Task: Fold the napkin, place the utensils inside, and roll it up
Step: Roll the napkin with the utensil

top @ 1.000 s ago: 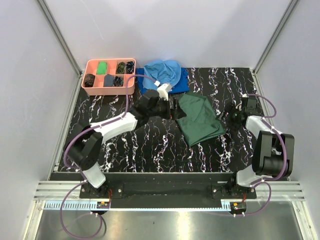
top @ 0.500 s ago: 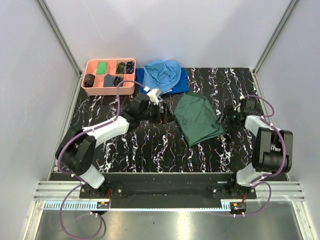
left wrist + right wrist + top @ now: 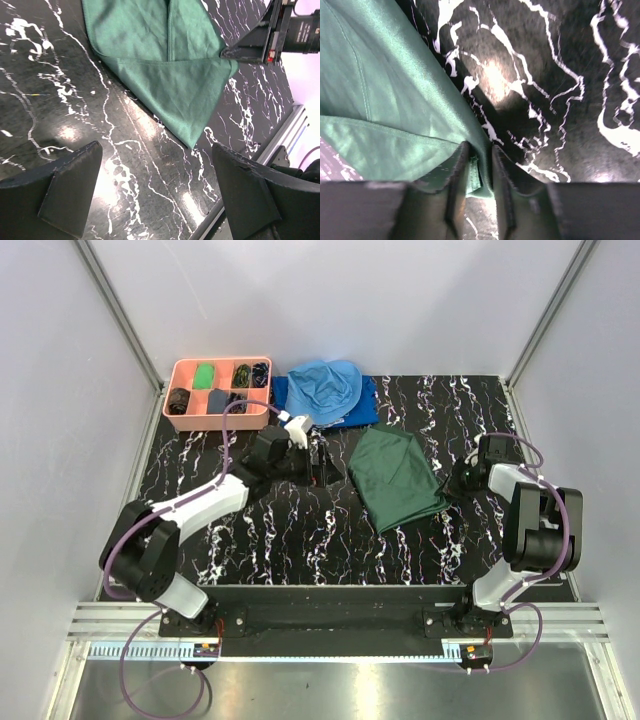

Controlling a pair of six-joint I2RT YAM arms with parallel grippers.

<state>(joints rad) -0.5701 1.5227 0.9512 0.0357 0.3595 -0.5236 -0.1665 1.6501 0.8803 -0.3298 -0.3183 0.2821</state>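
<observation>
Right wrist view, right jaws pinching napkin (image 3: 380, 85) edge, left jaws spread wide

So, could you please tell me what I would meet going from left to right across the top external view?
A pink plastic compartment tray → light blue bucket hat → dark green cloth napkin → right hand, closed on the napkin's corner.

The dark green napkin (image 3: 395, 475) lies folded over itself, flat and skewed, right of the worktop's (image 3: 300, 530) centre. Its right-hand corner is pinched between the right gripper's (image 3: 452, 482) jaws.
</observation>
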